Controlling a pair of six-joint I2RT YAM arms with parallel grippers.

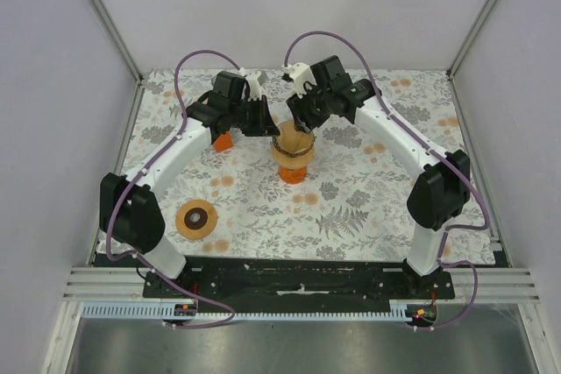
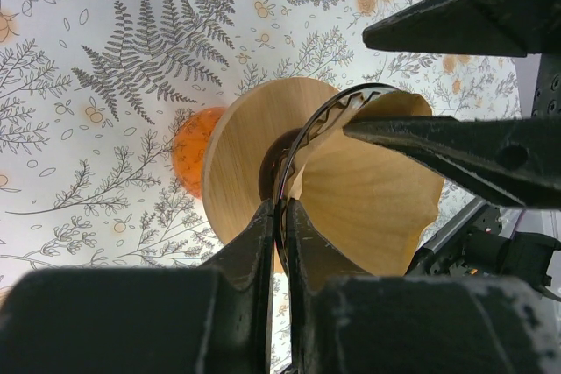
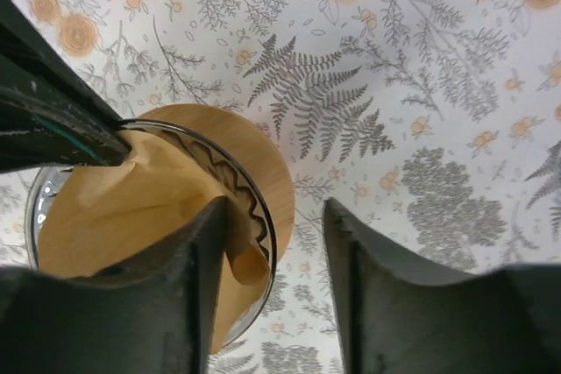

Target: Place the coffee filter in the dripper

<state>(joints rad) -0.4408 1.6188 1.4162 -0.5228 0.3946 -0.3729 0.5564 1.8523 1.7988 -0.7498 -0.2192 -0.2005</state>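
Note:
The dripper point(image 1: 294, 153) stands mid-table on an orange base point(image 1: 294, 173); it has a glass cone and a wooden collar point(image 2: 238, 159). The brown paper coffee filter point(image 2: 368, 199) sits inside the cone, with its edge bent inward on one side. My left gripper point(image 2: 282, 209) is shut on the glass rim at the dripper's left side. My right gripper point(image 3: 275, 208) is open and straddles the rim. One of its fingers point(image 3: 188, 260) rests inside the filter point(image 3: 114, 208); the other is outside above the cloth. Both grippers meet over the dripper in the top view.
A round brown disc point(image 1: 196, 218) lies on the floral cloth at the near left. A small orange object point(image 1: 223, 141) sits under my left arm. The table is boxed in by white walls and metal posts.

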